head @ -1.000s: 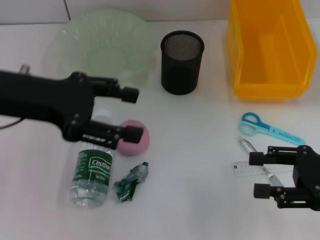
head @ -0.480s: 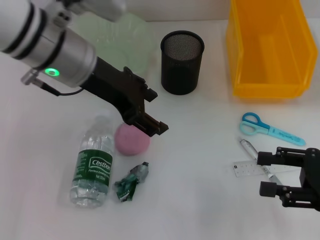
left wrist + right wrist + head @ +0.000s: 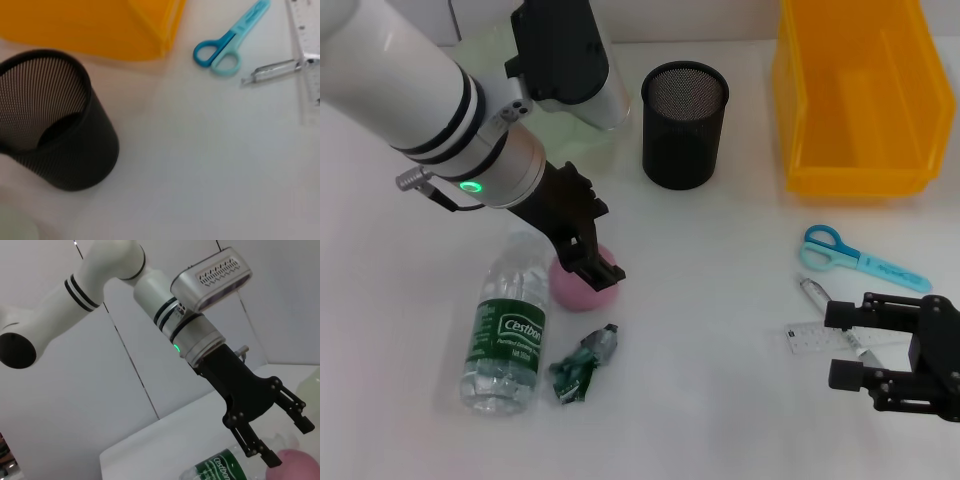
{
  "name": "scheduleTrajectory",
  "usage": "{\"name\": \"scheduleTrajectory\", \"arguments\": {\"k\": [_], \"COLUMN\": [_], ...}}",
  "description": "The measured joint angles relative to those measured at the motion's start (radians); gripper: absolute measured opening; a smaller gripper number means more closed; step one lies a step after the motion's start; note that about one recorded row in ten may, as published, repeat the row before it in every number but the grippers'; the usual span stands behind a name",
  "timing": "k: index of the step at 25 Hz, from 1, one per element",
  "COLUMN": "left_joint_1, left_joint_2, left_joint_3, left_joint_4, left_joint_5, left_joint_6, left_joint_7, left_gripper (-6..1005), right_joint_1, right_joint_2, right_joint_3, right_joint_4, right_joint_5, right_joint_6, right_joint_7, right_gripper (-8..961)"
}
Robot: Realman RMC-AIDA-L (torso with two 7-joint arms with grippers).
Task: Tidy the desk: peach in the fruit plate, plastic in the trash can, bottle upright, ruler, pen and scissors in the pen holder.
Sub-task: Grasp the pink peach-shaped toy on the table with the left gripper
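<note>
The pink peach (image 3: 578, 288) lies on the desk, and my left gripper (image 3: 601, 243) hangs open just over it, fingers pointing down. The right wrist view shows that left gripper (image 3: 286, 441) open above the peach (image 3: 300, 468), beside the bottle (image 3: 220, 466). The bottle (image 3: 508, 335) lies on its side. A crumpled green plastic wrapper (image 3: 582, 362) lies beside it. My right gripper (image 3: 838, 345) stands open and empty by the clear ruler (image 3: 812, 340) and the pen (image 3: 817, 294). The blue scissors (image 3: 848, 255) lie farther back. The black mesh pen holder (image 3: 685, 125) stands upright.
The yellow trash can (image 3: 860, 95) stands at the back right. The pale green fruit plate (image 3: 582, 150) is at the back left, mostly hidden by my left arm. The left wrist view shows the pen holder (image 3: 55, 125), scissors (image 3: 225, 50), pen (image 3: 272, 70) and ruler (image 3: 310, 65).
My left arm has swung over the plate, and its gripper has turned downward and come down over the peach. The right gripper has barely shifted.
</note>
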Motion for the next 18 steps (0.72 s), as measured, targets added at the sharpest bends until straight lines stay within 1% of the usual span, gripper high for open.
{"name": "scheduleTrajectory", "arguments": {"k": [3, 7, 14, 18], "left_joint_1": [0.002, 0.003, 0.001, 0.003], "left_joint_2": [-0.001, -0.001, -0.001, -0.001], "left_joint_3": [0.001, 0.01, 0.027, 0.03], "left_joint_4": [-0.021, -0.056, -0.081, -0.086], "left_joint_5": [0.003, 0.007, 0.007, 0.005], "left_joint_6": [-0.011, -0.023, -0.045, -0.057], "left_joint_7": [0.004, 0.011, 0.015, 0.02], "left_gripper": [840, 782, 681, 598], "right_joint_1": [0.001, 0.005, 0.016, 0.019], "right_joint_2": [0.001, 0.002, 0.002, 0.002], "right_joint_3": [0.001, 0.004, 0.014, 0.015], "right_joint_4": [0.003, 0.003, 0.016, 0.016], "right_joint_5": [0.0, 0.002, 0.003, 0.003], "right_joint_6": [0.001, 0.002, 0.002, 0.002], "right_joint_7": [0.0, 0.0, -0.002, -0.003], "right_gripper": [695, 696, 696, 695]}}
